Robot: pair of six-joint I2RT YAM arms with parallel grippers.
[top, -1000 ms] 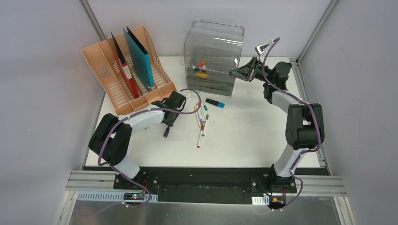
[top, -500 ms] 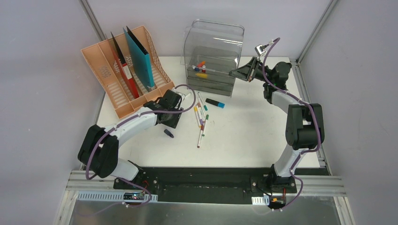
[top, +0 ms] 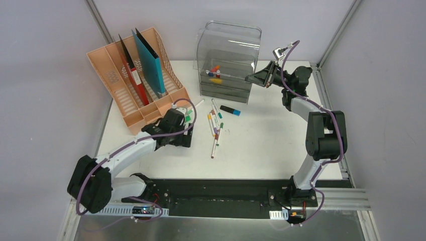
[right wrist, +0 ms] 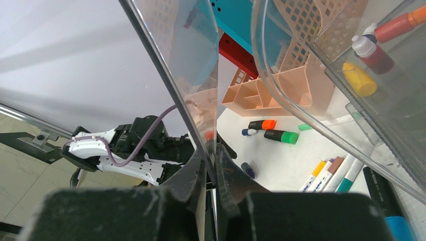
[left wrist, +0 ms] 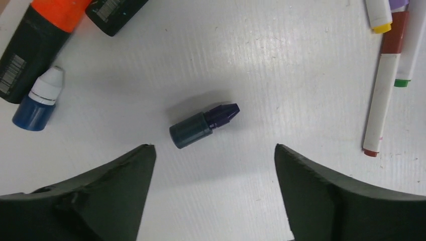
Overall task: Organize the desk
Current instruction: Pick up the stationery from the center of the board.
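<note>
On the white desk (top: 271, 140) lies a small dark bottle with a purple tip (left wrist: 203, 125). My left gripper (left wrist: 213, 148) hovers open just short of the bottle, touching nothing. In the top view the left gripper (top: 182, 141) covers that bottle. My right gripper (right wrist: 215, 155) is shut on a thin clear wall of the plastic drawer box (top: 228, 55). Seen from above, the right gripper (top: 248, 78) reaches the box's right side. Small red and yellow bottles (right wrist: 359, 79) sit in a drawer.
A peach file rack (top: 108, 65) with red and teal folders stands at the back left. Several markers (top: 216, 125) lie mid-desk, a black one with a blue cap (top: 230, 110) beyond them. An orange-capped marker (left wrist: 40, 25) and a small blue bottle (left wrist: 37, 100) lie near the left gripper.
My left gripper's jaws have opened wide. The small dark bottle lies free on the desk, and the left arm has swung toward the near edge. The right arm has not moved.
</note>
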